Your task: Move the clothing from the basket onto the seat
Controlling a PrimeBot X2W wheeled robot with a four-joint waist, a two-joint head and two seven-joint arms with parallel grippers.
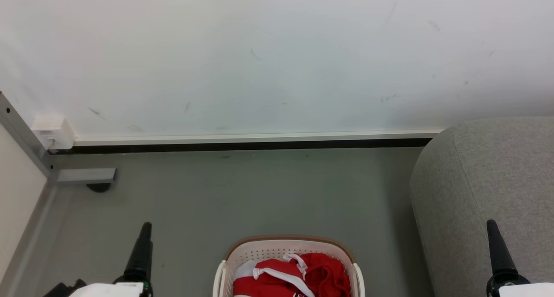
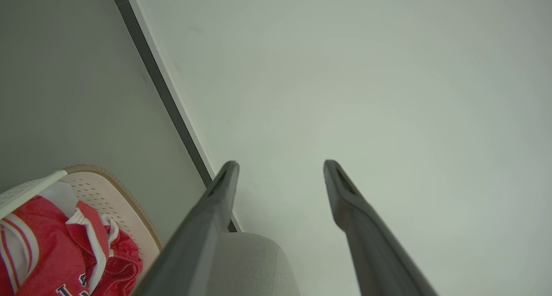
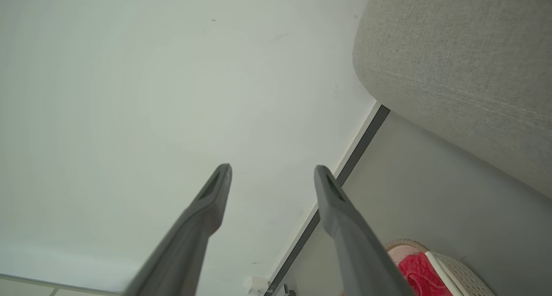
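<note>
roughly between left pincer [image 2: 280, 166], right pincer [image 3: 272, 171] (both agape): clothing [image 1: 268, 284].

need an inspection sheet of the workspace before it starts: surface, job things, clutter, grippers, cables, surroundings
surface: grey floor, smooth, with faint marks
job's things: red clothing with white trim lies heaped in the basket; the basket stands on the floor; the light-grey seat is to its right, apart from it, with no garment on the part in view
clutter: nothing seen
grippers: left gripper and right gripper both open, fingers apart, holding nothing, one either side of the basket
cables: nothing seen
surroundings: white wall with scuffs, dark skirting, white box and grey metal frame in the left corner
</note>
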